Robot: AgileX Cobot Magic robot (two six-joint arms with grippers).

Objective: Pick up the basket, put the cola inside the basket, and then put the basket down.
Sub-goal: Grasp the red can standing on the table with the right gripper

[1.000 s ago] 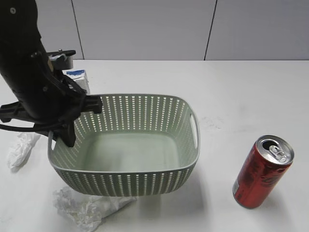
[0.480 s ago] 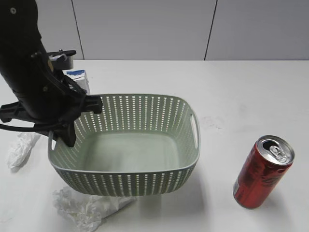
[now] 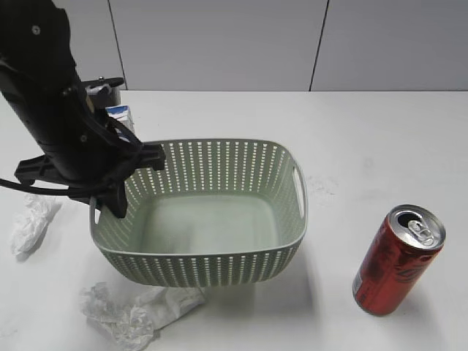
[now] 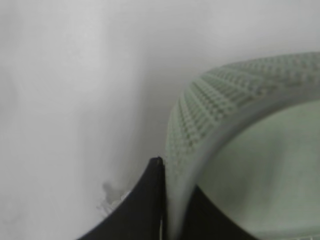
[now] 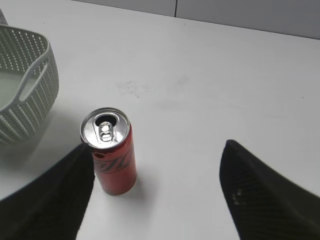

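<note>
Step in hand: basket pickup. Left end effector [image 3: 110, 191] is clamping the left rim of the pale sage-green perforated plastic basket [image 3: 219, 256], centre frame. Right end effector [image 5: 157, 192] is hovering, spread apart, short of the upright dark-red metal cola can [image 5: 111, 152], lower right. Next: closing on the can.

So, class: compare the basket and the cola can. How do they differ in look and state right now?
The basket is pale green, wide and perforated; the cola can is dark red, slim and solid-walled. The left gripper clamps the basket's rim, while the can stands free, the right gripper open off to the side of it. The basket is empty, the can outside it. Both are over the white table.
</note>
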